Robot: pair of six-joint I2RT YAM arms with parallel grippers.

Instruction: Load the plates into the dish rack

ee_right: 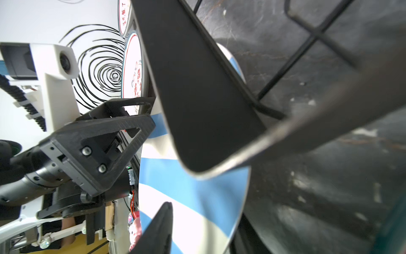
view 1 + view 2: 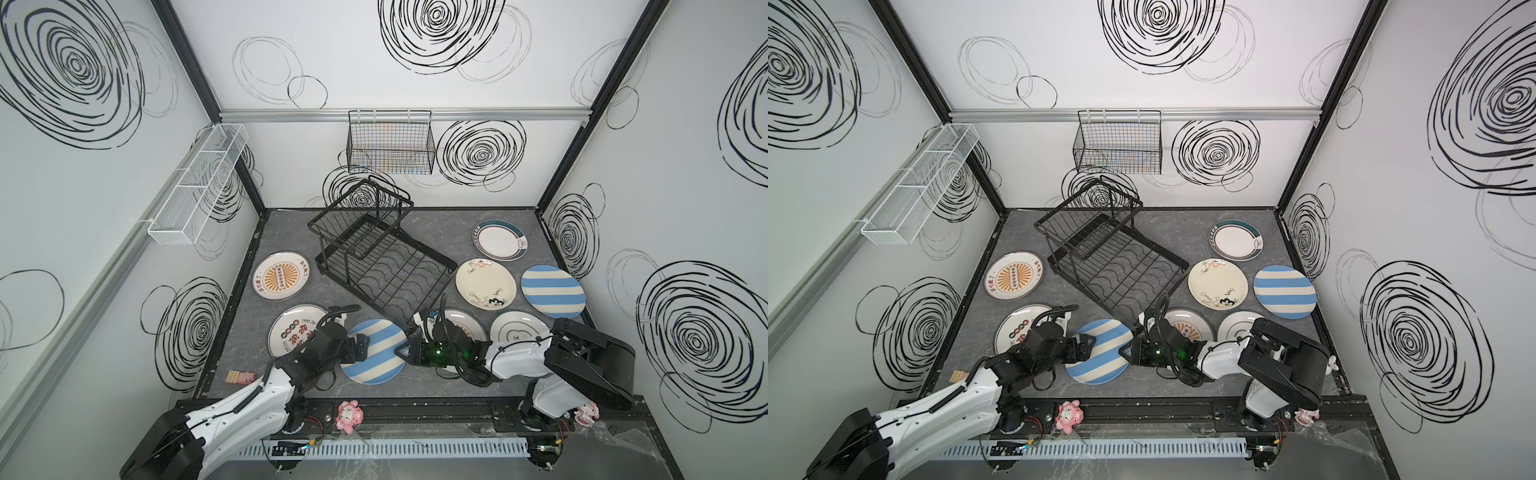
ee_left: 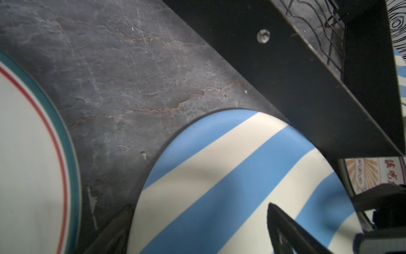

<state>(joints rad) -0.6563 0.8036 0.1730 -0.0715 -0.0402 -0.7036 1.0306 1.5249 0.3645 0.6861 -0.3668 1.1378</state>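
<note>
At the bottom of both top views, a pink toy (image 2: 348, 415) sits on the black front rail between the two arm bases. Just above it, low in the centre, the near striped plate (image 2: 376, 361) has a gripper on either side.

The left gripper (image 2: 360, 348) is at the plate's left side with its jaws spread wide. In the left wrist view one finger (image 3: 285, 231) lies over the stripes and the other stands off the rim, above the counter (image 3: 131, 77).

The right gripper (image 2: 402, 351) is at the plate's right rim. The right wrist view shows one finger (image 1: 158, 231) over the plate's upper face. I cannot tell whether the rim is pinched.

The plate's upper rim meets the near corner of the dish rack (image 2: 384, 266), but contact is unclear.

- **Left of this plate:** the red-character plate (image 2: 286, 328) lies partly under the left arm.
- **Right of it:** a sunburst plate (image 2: 465, 326) and a white plate (image 2: 515, 330) lie partly under the right arm.
- **Mid-frame:** the rack stands skewed on the counter, its raised tier towards the top. The other sunburst plate (image 2: 281, 275) is to its left. The floral plate (image 2: 485, 283) and the second striped plate (image 2: 552, 291) are to its right.
- **Higher on the right:** the teal-rimmed plate (image 2: 500, 240) lies near the back edge.

On the walls above hang a black wire basket (image 2: 390, 143) at top centre and a white mesh basket (image 2: 199, 183) at upper left.
</note>
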